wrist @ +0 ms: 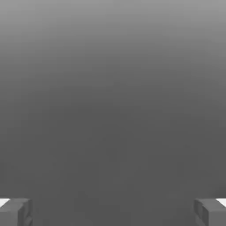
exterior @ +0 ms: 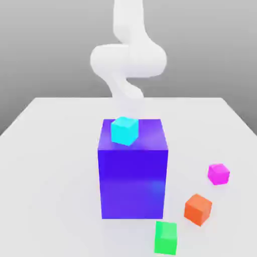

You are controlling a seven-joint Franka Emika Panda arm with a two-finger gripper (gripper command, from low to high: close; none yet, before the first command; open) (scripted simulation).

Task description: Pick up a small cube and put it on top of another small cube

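The small magenta-pink cube (exterior: 219, 173) rests on the white table at the exterior view's right, beside the big blue-violet block (exterior: 133, 175). An orange small cube (exterior: 198, 209) lies nearer the front, and a green small cube (exterior: 166, 238) lies by the front edge. A cyan small cube (exterior: 124, 130) sits on top of the big block. My white arm (exterior: 128, 55) rises behind the block, far from the magenta cube. In the hand view my gripper (wrist: 113, 212) is open, its grey fingertips (wrist: 15, 212) far apart with nothing between them and plain grey background ahead.
The big blue-violet block stands tall in the middle of the white table (exterior: 45, 165), between the arm and the three loose cubes. Bare tabletop stretches across the exterior view's left.
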